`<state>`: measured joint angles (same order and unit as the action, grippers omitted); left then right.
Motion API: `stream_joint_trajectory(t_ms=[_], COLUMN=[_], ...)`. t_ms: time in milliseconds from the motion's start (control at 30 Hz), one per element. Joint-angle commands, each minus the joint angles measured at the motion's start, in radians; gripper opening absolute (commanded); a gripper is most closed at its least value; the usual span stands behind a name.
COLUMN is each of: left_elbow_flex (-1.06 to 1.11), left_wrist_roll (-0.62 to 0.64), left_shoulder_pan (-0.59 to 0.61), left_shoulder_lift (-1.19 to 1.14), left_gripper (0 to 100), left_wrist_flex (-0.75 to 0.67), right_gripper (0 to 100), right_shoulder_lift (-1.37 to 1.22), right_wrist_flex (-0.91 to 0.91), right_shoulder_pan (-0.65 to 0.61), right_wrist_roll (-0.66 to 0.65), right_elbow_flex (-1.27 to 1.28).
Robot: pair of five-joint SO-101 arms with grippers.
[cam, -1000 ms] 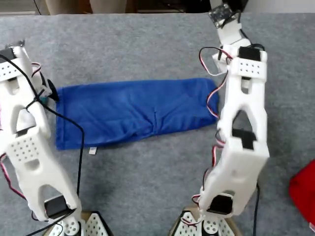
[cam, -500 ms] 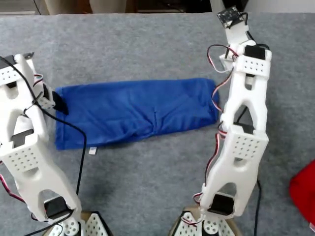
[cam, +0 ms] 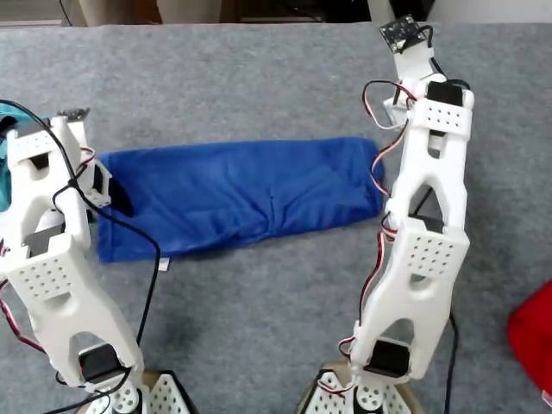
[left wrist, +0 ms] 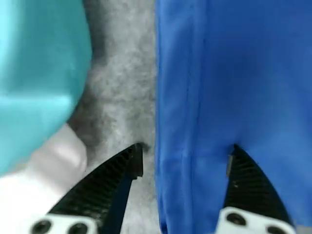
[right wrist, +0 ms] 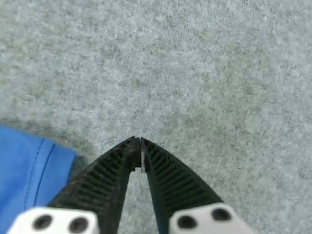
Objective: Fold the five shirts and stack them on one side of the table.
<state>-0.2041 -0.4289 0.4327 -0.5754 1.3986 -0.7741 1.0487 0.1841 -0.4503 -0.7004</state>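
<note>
The task is judged to be at an early stage. One blue shirt [cam: 241, 194] is laid out on the grey surface [cam: 259, 86] as a long, narrow band, apparently folded lengthwise already. The crosswise folds and the stacking are not yet done.

The left gripper [left wrist: 186, 148] is held with its jaws wide apart, straddling one short end of the blue shirt. One jaw is over the cloth and the other over the bare surface just beside the hem. Nothing is clamped, and whether the cloth is touched cannot be told.

The right gripper [right wrist: 141, 141] is held with its jaws together and empty, just past a corner at the blue shirt's other end.

A teal garment [left wrist: 39, 58] is seen just beside the end straddled by the left jaws. A red cloth [cam: 530, 341] lies well apart from the opposite end. Both are judged to be awaiting folding.
</note>
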Motion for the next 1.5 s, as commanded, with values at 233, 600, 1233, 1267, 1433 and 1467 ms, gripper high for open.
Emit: stream_joint_trajectory(t_ms=[233, 600, 1233, 1267, 1433, 1467], left_elbow_flex=[0.11, 0.091, -0.628, -0.647, -0.666, -0.661], left_wrist_roll=[-0.008, -0.002, 0.253, 0.269, 0.347, 0.37], left_shoulder_pan=[-0.011, -0.095, -0.531, -0.56, -0.7, -0.723], left_shoulder_lift=[0.062, 0.073, 0.064, 0.064, 0.062, 0.062], left_gripper=[14, 6, 2, 2, 2, 2], left_wrist_flex=[-0.181, -0.173, 0.146, 0.146, 0.058, 0.028], right_gripper=[0.6, 0.6, 0.6, 0.6, 0.6, 0.6], right_shoulder_lift=[0.007, 0.005, 0.019, 0.019, 0.016, 0.015], right_wrist_flex=[-0.018, -0.018, 0.101, 0.114, 0.121, 0.121], right_shoulder_pan=[0.013, 0.013, 0.18, 0.193, 0.225, 0.228], right_wrist_roll=[0.002, 0.002, 0.115, 0.115, 0.115, 0.115], right_elbow_flex=[-0.048, -0.048, -0.266, -0.288, -0.315, -0.315])
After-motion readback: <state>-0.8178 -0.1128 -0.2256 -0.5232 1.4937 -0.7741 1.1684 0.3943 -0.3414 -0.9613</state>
